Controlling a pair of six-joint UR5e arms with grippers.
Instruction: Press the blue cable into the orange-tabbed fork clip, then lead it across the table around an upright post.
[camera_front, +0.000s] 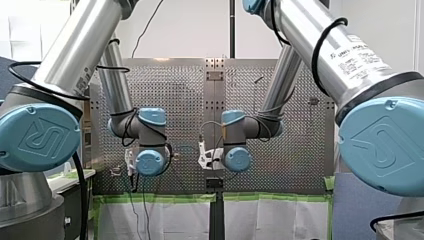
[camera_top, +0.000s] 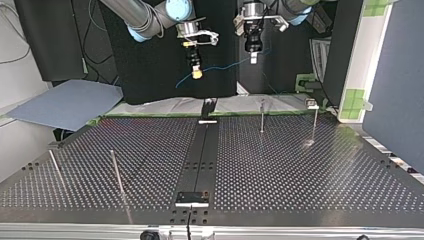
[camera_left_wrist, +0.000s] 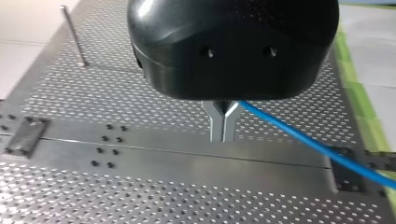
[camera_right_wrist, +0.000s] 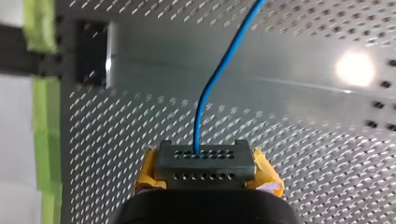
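My left gripper and my right gripper are each clamped on the blue cable. It runs crosswise between them, well above the perforated table, at its arm-side edge. I reckon the next move is downward.

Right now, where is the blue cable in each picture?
Front view: too small to make out.
Top view: blue cable strung between my right gripper and my left gripper.
Left wrist view: running off beside my left gripper.
Right wrist view: running ahead from my right gripper.
Shared landmark: the table's centre strip.
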